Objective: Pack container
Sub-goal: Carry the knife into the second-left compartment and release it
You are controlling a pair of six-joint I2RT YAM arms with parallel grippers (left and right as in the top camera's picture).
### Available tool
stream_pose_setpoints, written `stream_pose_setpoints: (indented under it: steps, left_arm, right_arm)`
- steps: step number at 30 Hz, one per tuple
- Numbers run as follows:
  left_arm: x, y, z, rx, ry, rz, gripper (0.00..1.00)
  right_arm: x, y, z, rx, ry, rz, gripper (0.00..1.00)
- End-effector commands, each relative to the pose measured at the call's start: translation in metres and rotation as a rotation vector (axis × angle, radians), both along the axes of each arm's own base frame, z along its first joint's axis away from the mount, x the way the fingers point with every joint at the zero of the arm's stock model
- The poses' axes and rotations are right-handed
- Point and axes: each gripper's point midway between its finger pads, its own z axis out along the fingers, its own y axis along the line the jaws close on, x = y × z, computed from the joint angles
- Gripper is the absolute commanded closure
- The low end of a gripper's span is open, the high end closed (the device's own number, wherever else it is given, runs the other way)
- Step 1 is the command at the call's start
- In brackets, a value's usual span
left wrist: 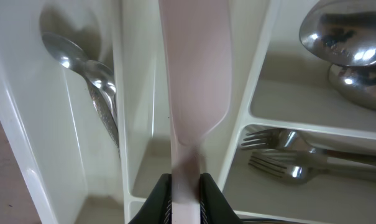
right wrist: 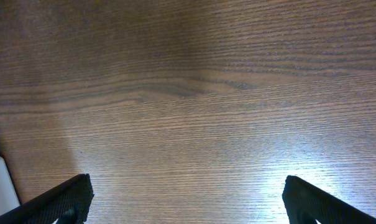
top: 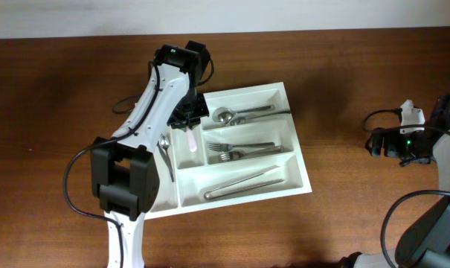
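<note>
The white cutlery tray (top: 295, 160) lies at the table's middle. My left gripper (top: 190, 119) is shut on a pale pink flat utensil (top: 190, 140) and holds it over the tray's second narrow compartment. In the left wrist view the pink utensil (left wrist: 194, 81) runs up from my jaws (left wrist: 185, 199) over that slot. Small spoons (left wrist: 91, 81) lie in the leftmost narrow slot. Large spoons (top: 236, 115), forks (top: 243, 151) and knives (top: 243, 184) fill the wide compartments. My right gripper (right wrist: 186, 199) is open and empty above bare table at the far right (top: 388, 141).
The wooden table (top: 358, 74) surrounds the tray. Black cables loop at the left (top: 72, 175) and near the right arm (top: 392, 216). The table's far edge runs along the top of the overhead view.
</note>
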Motion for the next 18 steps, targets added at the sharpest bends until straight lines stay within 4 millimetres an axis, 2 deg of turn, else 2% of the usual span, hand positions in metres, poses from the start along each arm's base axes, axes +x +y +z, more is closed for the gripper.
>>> stream_pose_setpoints:
  steps: [1,10,13,15,18]
  left_arm:
    - [0.0011,0.0003,-0.0007,0.001,0.002,0.031,0.86]
    - [-0.0006,0.0016,-0.0005,0.007,0.009,0.03,0.85]
    - [-0.0029,0.0031,-0.0002,0.014,0.018,0.027,0.7]
    - [-0.0027,0.0039,-0.0002,0.019,0.017,0.025,0.52]
    - [-0.0027,0.0038,-0.0002,0.018,0.017,0.025,0.33]
  right_arm:
    - [-0.0003,0.0003,0.0001,0.008,-0.006,0.006,0.01]
    - [-0.0003,0.0003,0.0001,0.008,-0.006,0.006,0.01]
    - [-0.0003,0.0003,0.0001,0.008,-0.006,0.006,0.01]
    - [-0.0004,0.0003,0.0001,0.008,-0.006,0.006,0.01]
    - [-0.0004,0.0003,0.0001,0.008,-0.006,0.006,0.01]
